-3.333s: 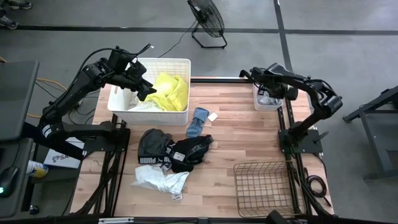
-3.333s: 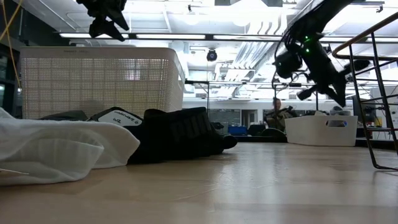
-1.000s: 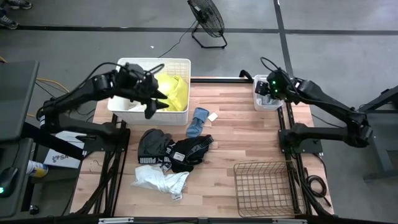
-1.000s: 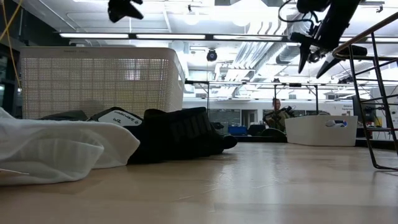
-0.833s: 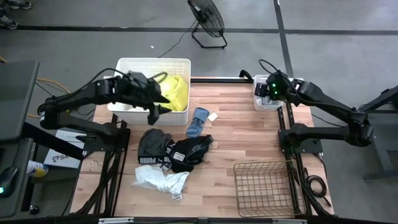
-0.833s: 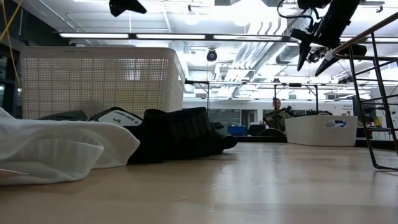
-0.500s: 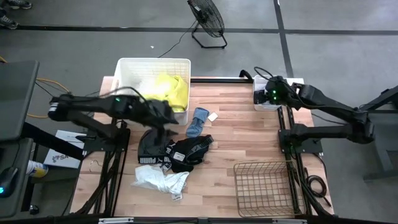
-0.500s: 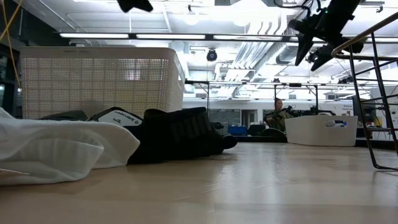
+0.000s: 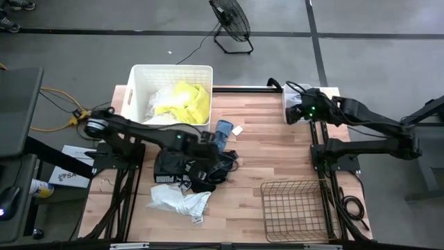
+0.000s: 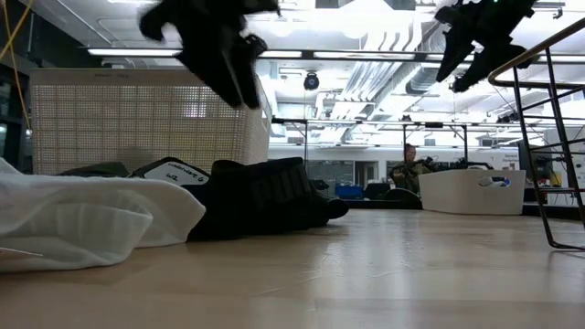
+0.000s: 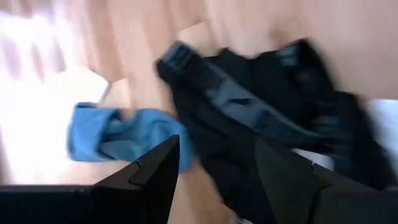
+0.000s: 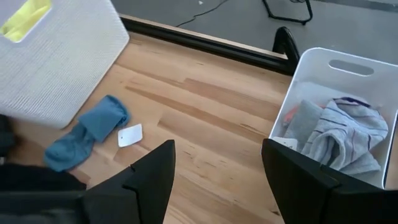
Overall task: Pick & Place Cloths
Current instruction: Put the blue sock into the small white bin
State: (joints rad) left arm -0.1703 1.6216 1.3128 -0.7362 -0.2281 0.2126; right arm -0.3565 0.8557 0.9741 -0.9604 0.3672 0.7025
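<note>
Both jaws gape, empty — left gripper [image 9: 220, 161] above black cloths [image 9: 186, 169], right gripper [image 9: 291, 113] near the table's [image 9: 270, 149] edge.

left claw [image 9: 210, 151] over cloths [image 9: 194, 170]; wire basket [image 9: 293, 208] right

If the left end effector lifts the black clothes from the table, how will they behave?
The black clothes lie crumpled and folded, so they will probably droop. They overlap, so two may lift together. The left end effector is open above them.
</note>
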